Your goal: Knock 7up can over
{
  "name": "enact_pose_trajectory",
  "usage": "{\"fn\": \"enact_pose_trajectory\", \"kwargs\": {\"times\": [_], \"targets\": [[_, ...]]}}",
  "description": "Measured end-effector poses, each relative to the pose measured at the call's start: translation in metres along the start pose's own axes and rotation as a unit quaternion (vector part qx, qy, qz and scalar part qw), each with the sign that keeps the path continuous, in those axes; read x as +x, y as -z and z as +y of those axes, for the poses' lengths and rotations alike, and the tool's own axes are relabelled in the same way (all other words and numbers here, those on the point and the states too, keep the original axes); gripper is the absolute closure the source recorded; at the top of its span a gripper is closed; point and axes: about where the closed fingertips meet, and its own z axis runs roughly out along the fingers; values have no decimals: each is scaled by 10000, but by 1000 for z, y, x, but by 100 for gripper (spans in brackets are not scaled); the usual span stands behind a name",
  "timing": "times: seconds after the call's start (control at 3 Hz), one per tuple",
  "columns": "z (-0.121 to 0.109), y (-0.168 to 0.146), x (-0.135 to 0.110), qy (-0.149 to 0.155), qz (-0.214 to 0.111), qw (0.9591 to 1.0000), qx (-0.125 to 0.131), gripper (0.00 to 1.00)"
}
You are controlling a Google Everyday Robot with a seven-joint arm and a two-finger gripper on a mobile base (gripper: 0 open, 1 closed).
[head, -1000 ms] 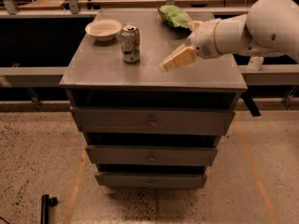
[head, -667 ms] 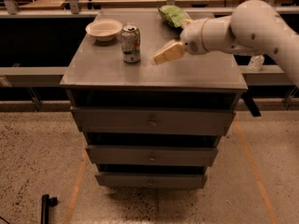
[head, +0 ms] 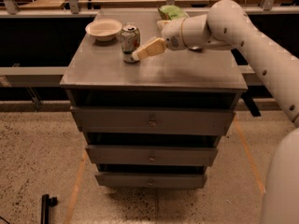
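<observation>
Can: small silver-white 7up can (head: 130, 42) w/ green lower band, red-orange mark, silver top; stands on left part of cabinet top.
Can axis: long axis vertical; silver top faces up, base flat on the surface; no lean seen.
Can neighbours: just right of the bowl and a bit nearer, apart from it; left of the green bag, which lies farther back.
Gripper: cream wedge-shaped gripper (head: 140, 54), low over the top, right beside the can's right side; tip level w/ the can's upper half.
Contact: touching the can or just short of it, cannot tell.
Gripper state: open or closed, cannot tell; nothing seen held.
Gripper aim: points left and slightly near, slanting down toward the can.
Arm: white robot arm (head: 252, 45) enters from right edge, reaches over far-right part of the top; wrist approx. mid-width of the top, towards the far side.
Bowl: shallow cream round bowl (head: 103, 29), near the far-left corner, upright, rim up.
Bag: crumpled green bag (head: 172, 12) at far edge, partly behind the wrist.
Cabinet: grey metal drawer cabinet (head: 154, 73); flat top, three drawers w/ small knobs on the near face, all pushed in.
Floor: speckled floor (head: 42, 148) w/ orange tape lines either side of the cabinet; small black object (head: 45, 206) at near left.
</observation>
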Motion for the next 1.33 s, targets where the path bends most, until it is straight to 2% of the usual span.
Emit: {"fn": "enact_pose_trajectory", "kwargs": {"times": [0.33,0.67,1.33], "targets": [[-1,-24,-2,-119,-229,9995,-199,0],[0,-43,-5,-87,-378,9986,-367,16],[1,-63,-11,137,-498,9968,-602,62]]}}
